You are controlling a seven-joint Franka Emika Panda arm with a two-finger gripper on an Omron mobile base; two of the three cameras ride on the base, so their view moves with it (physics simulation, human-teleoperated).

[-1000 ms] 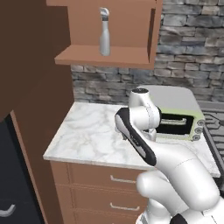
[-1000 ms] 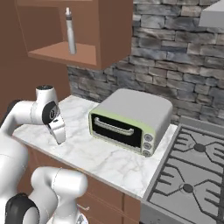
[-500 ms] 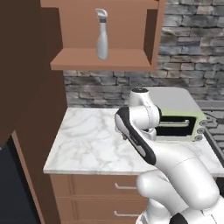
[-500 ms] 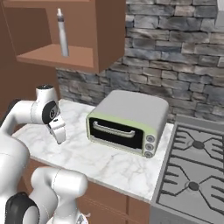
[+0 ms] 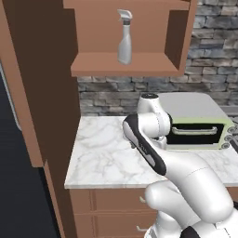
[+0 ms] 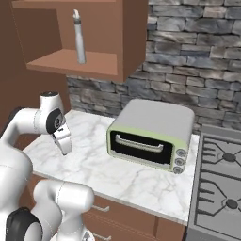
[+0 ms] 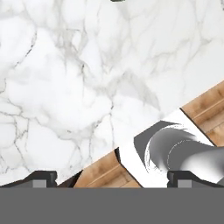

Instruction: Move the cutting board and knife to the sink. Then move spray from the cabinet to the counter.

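My gripper (image 6: 64,149) hangs empty, jaws wide, over the counter (image 5: 103,149); spray (image 5: 124,37) upright on cabinet (image 5: 125,69) shelf, awaiting pickup.

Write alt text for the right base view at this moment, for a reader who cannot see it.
A white robot arm holds its open gripper pointing down just above the white marble counter, left of a pale green toaster oven. Above, a spray bottle stands upright on the shelf of an open wooden wall cabinet; a grey gas stove sits at the right edge.
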